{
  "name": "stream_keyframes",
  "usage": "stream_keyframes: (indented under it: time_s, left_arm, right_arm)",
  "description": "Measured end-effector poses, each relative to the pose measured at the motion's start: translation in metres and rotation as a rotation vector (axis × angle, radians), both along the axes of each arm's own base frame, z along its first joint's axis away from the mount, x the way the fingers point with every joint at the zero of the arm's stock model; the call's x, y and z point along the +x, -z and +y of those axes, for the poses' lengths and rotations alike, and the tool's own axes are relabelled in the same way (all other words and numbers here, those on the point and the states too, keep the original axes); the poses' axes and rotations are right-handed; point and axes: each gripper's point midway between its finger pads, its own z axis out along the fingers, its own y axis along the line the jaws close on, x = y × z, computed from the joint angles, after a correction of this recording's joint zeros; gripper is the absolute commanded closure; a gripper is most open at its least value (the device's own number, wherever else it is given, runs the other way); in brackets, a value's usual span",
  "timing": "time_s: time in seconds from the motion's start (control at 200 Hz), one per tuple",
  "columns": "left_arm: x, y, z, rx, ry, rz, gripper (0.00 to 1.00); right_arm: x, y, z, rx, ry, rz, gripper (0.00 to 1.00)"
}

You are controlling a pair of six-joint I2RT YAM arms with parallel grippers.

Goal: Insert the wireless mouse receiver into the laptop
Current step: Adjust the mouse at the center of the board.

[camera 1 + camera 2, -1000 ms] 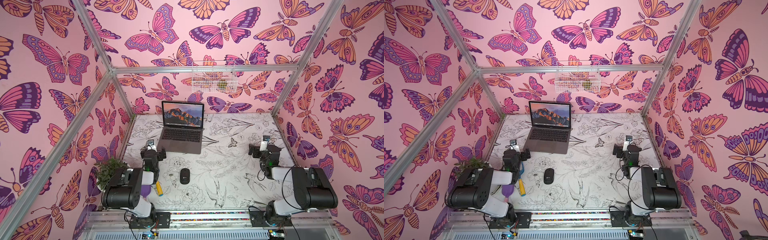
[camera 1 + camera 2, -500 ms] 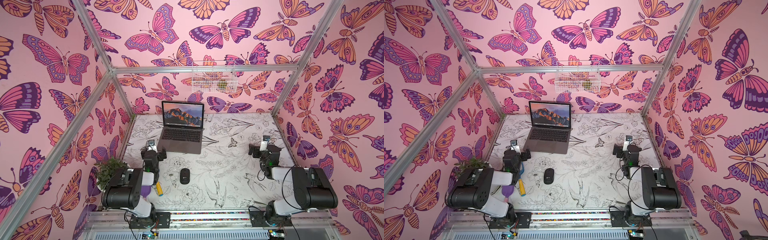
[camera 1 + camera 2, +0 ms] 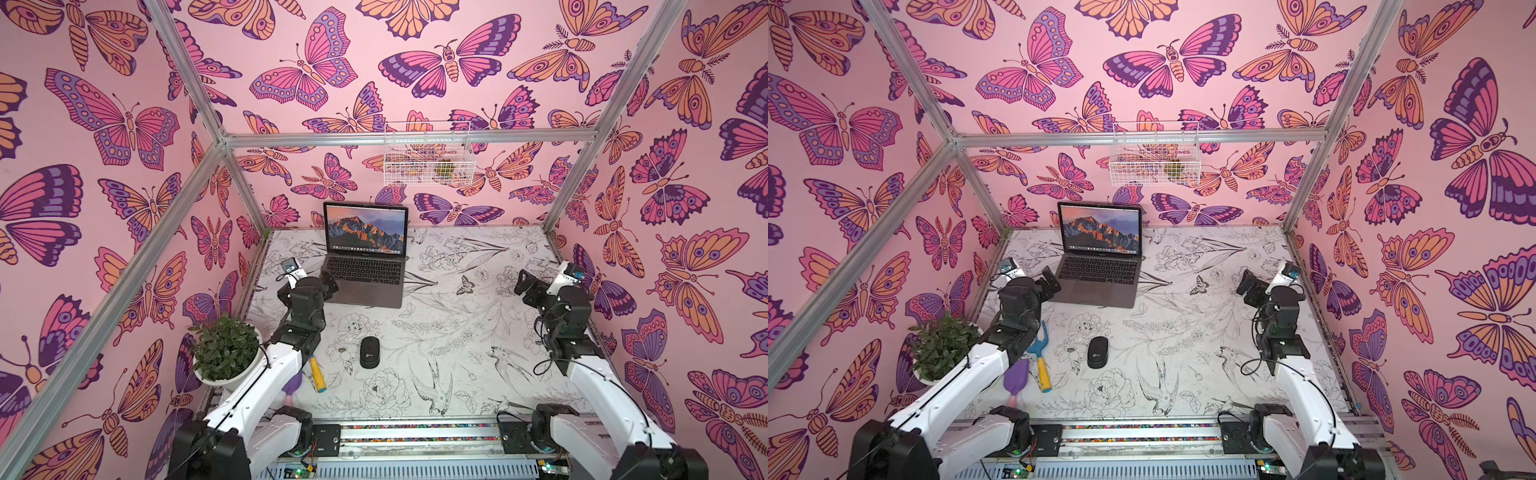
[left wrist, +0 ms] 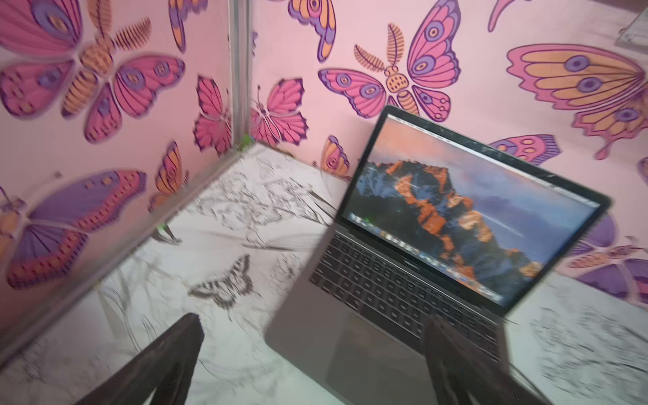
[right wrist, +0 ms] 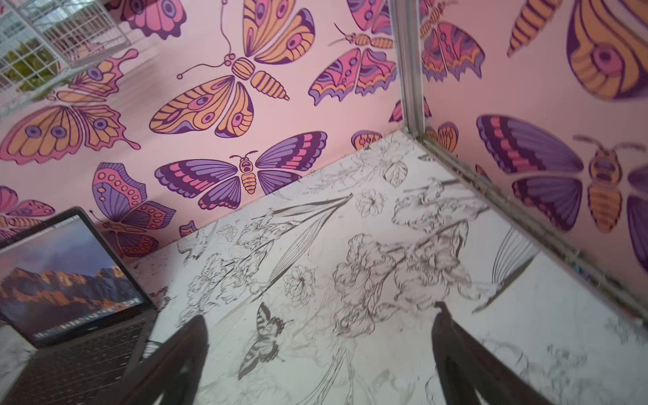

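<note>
Both top views show only my arms shifted since a second ago: my jaws hang released, empty; laptop (image 3: 365, 270) centre-frame, receiver unseen, task unstarted.

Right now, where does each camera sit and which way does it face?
Both top views: high over the near edge, looking down at table, laptop, mouse; left arm and right arm show.
Left wrist: on left arm, facing laptop; open left tool shows.
Right wrist: on right arm, facing far corner; open right tool shows.
Shared: all see the laptop.
</note>
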Motion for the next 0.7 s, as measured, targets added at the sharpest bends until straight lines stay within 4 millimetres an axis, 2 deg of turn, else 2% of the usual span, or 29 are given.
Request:
stream_keyframes:
  time_s: [0.05, 0.175, 0.25, 0.325, 0.526, 0.701]
  left_arm:
    - [-0.011, 0.019, -0.012, -0.079, 0.030, 0.081, 0.01]
    - [-0.054, 0.087, -0.039, -0.239, 0.086, 0.361, 0.00]
    - [-0.082, 0.122, -0.052, -0.306, 0.114, 0.513, 0.00]
    - [-0.104, 0.144, -0.070, -0.330, 0.167, 0.643, 0.00]
    - [-0.133, 0.184, -0.108, -0.323, 0.277, 0.877, 0.00]
    - [-0.138, 0.189, -0.152, -0.313, 0.383, 0.950, 0.00]
  right_arm:
    - [-0.011, 0.017, 0.007, 0.087, -0.010, 0.034, 0.01]
    - [-0.037, 0.066, 0.029, 0.237, -0.082, 0.173, 0.01]
    - [-0.049, 0.083, 0.042, 0.298, -0.132, 0.240, 0.01]
    - [-0.058, 0.092, 0.053, 0.340, -0.176, 0.289, 0.01]
    - [-0.076, 0.108, 0.079, 0.394, -0.280, 0.387, 0.01]
    - [-0.087, 0.119, 0.101, 0.375, -0.359, 0.448, 0.01]
